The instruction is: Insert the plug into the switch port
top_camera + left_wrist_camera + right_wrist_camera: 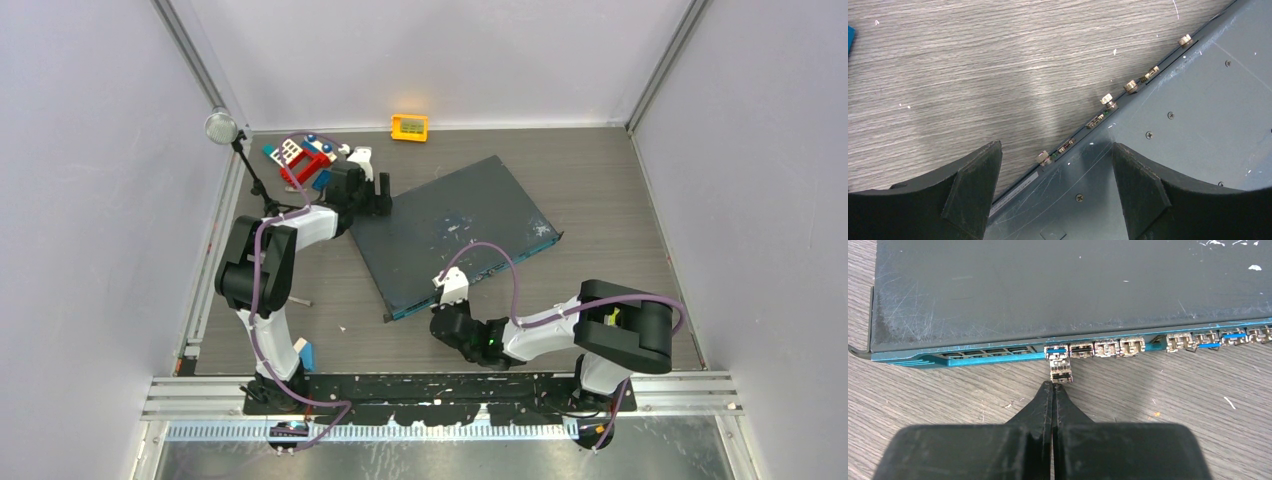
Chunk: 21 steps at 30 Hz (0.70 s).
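Just ahead of my right gripper's [1053, 386] clenched, empty tips, small silver metal plug [1060, 367] sits partway in the end switch port [1057, 351] on flat dark-grey box's [1048, 285] teal face. My left gripper [1055, 150] is spread wide, straddling box's rear edge.

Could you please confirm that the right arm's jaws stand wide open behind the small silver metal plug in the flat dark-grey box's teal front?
Not quite: the right wrist view shows the right gripper with jaws shut, behind the small silver metal plug in the flat dark-grey box's teal front.
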Available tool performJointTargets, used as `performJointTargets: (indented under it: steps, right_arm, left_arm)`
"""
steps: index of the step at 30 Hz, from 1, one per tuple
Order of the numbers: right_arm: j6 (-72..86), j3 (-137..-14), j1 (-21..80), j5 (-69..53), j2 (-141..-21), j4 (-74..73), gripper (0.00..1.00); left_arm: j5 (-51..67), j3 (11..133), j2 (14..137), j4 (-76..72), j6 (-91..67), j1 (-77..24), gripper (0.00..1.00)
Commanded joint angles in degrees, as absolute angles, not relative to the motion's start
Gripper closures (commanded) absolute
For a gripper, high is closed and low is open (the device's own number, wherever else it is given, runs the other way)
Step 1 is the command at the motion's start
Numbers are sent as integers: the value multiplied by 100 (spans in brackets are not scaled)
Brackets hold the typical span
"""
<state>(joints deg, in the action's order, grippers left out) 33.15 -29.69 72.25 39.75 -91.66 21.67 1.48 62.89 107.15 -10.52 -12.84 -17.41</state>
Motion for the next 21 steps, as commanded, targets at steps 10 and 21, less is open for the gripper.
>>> performJointTargets:
  steps: [10,21]
  right_arm:
    - [3077,-3056,7073,4292,-9425,2074,100]
    - [2723,-3186,6891,4083,-9445,2120,100]
  left_arm:
    - [41,6302,10942,-495,-1054,-1819,18]
    - [44,6302,10943,-492,-1047,-1835,18]
